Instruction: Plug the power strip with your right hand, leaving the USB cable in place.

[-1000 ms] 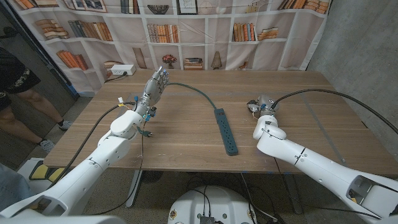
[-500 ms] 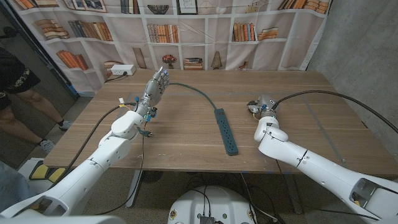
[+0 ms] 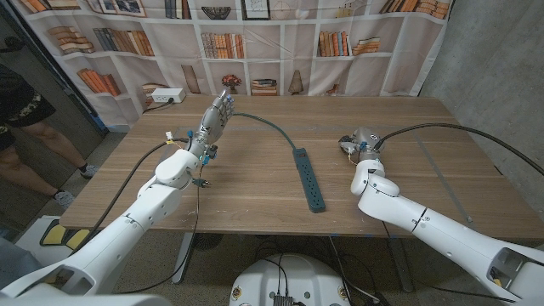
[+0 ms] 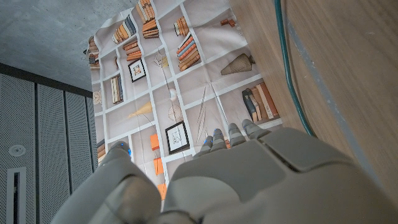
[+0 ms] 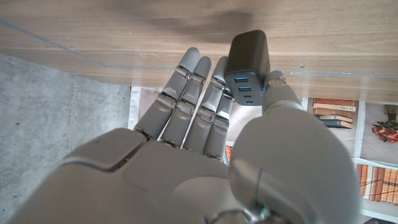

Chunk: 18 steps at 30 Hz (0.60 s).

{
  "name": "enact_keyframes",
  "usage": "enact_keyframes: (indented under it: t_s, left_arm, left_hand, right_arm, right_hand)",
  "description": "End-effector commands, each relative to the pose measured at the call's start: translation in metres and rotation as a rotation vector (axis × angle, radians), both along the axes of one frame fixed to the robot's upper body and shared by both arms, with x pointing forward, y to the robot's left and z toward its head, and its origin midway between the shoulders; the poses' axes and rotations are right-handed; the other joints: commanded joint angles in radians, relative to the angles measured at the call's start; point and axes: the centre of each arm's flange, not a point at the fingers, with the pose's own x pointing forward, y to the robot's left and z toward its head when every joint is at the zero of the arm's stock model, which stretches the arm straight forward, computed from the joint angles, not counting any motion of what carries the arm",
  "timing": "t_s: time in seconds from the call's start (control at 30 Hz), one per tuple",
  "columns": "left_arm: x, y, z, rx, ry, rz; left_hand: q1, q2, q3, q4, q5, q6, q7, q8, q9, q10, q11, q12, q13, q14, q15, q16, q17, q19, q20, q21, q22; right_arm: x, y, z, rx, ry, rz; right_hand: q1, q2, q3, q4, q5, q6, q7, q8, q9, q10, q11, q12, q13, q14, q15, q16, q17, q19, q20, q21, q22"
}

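On the wooden table in the head view, the right hand has crept slightly farther from the dark green power strip, while the right wrist view shows its fingers pinching a dark USB charger block, but plugging does not seem imminent.

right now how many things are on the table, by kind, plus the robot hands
power strip: 1
charger block with USB ports, held by the right hand: 1
white box: 1
robot hands, right plus left hand: 2
total: 5
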Motion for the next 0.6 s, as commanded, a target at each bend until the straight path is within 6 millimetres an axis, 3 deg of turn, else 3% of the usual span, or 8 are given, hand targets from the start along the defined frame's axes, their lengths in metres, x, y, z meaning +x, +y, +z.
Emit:
enact_keyframes:
  t_s: [0.03, 0.3, 0.6]
  left_arm:
    - [-0.002, -0.009, 0.015, 0.02, -0.016, -0.008]
    - [-0.004, -0.003, 0.018, 0.037, 0.003, -0.046]
    - [-0.007, 0.013, 0.016, 0.046, -0.002, -0.024]
  left_hand:
    - [0.003, 0.008, -0.004, -0.002, 0.001, 0.009, 0.002, 0.006, 0.002, 0.012, 0.002, 0.006, 0.004, 0.011, 0.003, 0.012, 0.002, 0.016, -0.005, 0.008, 0.005]
    - [0.006, 0.009, -0.005, -0.002, 0.001, 0.018, 0.004, 0.008, 0.002, 0.021, 0.002, 0.009, 0.003, 0.021, 0.0, 0.014, 0.002, 0.023, -0.007, 0.01, 0.005]
    - [0.009, 0.012, -0.006, -0.003, 0.0, 0.031, 0.004, 0.012, 0.002, 0.031, -0.002, 0.01, 0.003, 0.027, -0.002, 0.014, 0.002, 0.026, -0.005, 0.01, 0.004]
  right_arm:
    - [-0.01, -0.007, 0.014, -0.009, -0.032, 0.048]
    - [-0.03, 0.002, 0.021, 0.023, -0.051, 0.056]
    - [-0.049, 0.028, 0.021, 0.016, -0.099, 0.049]
  right_hand:
    - [0.067, 0.052, 0.01, 0.006, -0.003, 0.131, -0.117, 0.007, 0.004, 0.101, -0.09, 0.003, 0.003, 0.012, -0.087, 0.002, 0.004, 0.007, -0.079, 0.009, 0.004]
    - [0.072, 0.051, 0.012, 0.006, -0.003, 0.136, -0.118, 0.007, 0.004, 0.111, -0.084, 0.001, 0.003, 0.018, -0.088, 0.0, 0.004, 0.007, -0.079, 0.014, 0.004]
    - [0.075, 0.05, 0.013, 0.008, -0.004, 0.143, -0.118, 0.008, 0.004, 0.119, -0.089, -0.001, 0.003, 0.02, -0.088, -0.003, 0.004, 0.006, -0.08, 0.017, 0.005]
